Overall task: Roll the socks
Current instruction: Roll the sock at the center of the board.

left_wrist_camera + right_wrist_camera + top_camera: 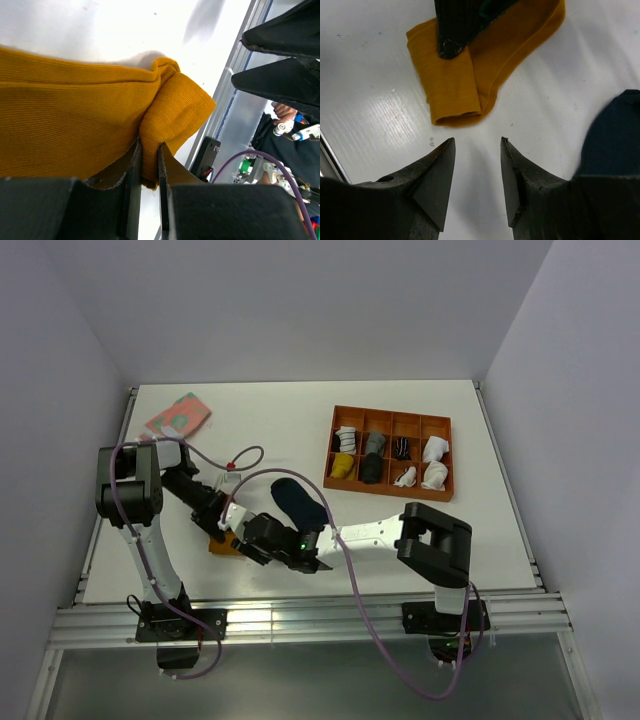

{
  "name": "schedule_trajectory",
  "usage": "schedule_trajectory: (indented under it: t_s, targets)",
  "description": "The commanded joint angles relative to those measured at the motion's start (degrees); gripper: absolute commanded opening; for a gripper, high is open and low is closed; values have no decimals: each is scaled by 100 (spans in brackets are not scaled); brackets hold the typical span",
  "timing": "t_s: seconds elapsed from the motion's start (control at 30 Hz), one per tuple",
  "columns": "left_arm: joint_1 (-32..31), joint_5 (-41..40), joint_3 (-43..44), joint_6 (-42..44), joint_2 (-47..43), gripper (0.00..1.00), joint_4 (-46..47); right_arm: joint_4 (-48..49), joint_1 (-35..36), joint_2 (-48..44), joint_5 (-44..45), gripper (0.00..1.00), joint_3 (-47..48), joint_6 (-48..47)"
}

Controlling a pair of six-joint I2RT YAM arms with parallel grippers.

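Two arms reached inward over the white counter [300, 410] in the overhead view. The left fingers [214, 512] and the right fingers [248, 540] met near the front edge, left of centre. A corner of the mustard sock [222, 546] showed beneath them. The navy sock [298, 502] lay flat just behind the right arm's wrist. An orange tray [392, 412] stood at the rear right, with rolled socks [372, 468] in its compartments. A patterned cloth [178, 415] lay near the far-left corner.

Left wrist view: the left fingers were pinching the mustard sock, with a doubled layer of ribbed fabric caught between the two tips. The folded end bulged just beyond them, and the rest of the sock spread away to the left on the counter. The two dark tips of the right fingers appeared at the upper right, apart from each other and clear of the fabric.

Right wrist view: the right fingers were spread, with nothing between them, over bare counter just short of the sock's folded end. They were held clear of the counter. The mustard sock lay folded over itself, clamped at its upper part by the left fingers. The navy sock showed at the right edge, separate from the mustard one.
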Motion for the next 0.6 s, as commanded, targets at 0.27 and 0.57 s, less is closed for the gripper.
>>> schedule_trajectory:
  t_s: [0.27, 0.57]
  targets:
    - [-50, -339, -147, 97, 7, 0, 103, 42, -72, 358, -1069, 55, 876, -206]
    - [-58, -339, -50, 167, 121, 0, -72, 244, -142, 744, -1571, 58, 833, -303]
